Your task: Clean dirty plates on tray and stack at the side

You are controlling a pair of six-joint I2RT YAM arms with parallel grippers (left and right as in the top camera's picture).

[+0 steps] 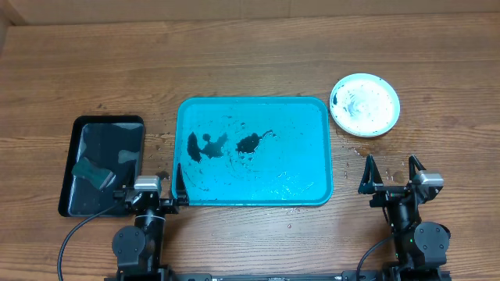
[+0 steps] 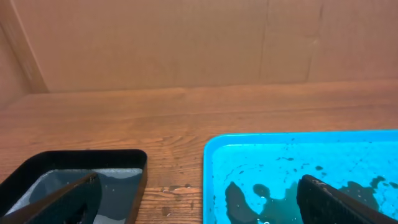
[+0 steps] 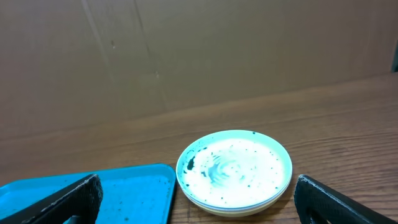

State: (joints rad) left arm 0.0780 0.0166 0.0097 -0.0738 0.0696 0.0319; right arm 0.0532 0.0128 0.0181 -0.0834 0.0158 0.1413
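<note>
The plates (image 1: 365, 104) stand in one stack on the table right of the turquoise tray (image 1: 312, 117); the top plate has a light teal rim, a black smear and specks. The stack also shows in the right wrist view (image 3: 234, 171). The tray holds black puddles and no plates; its corner shows in the left wrist view (image 2: 214, 149). My left gripper (image 1: 154, 191) is open and empty at the tray's front left corner. My right gripper (image 1: 392, 175) is open and empty, in front of the stack and apart from it.
A black tray (image 1: 134, 129) with water and a dark sponge (image 1: 93, 172) lies left of the turquoise tray. Water drops lie on the wood between the trays and in front of the plates. A cardboard wall stands behind the table.
</note>
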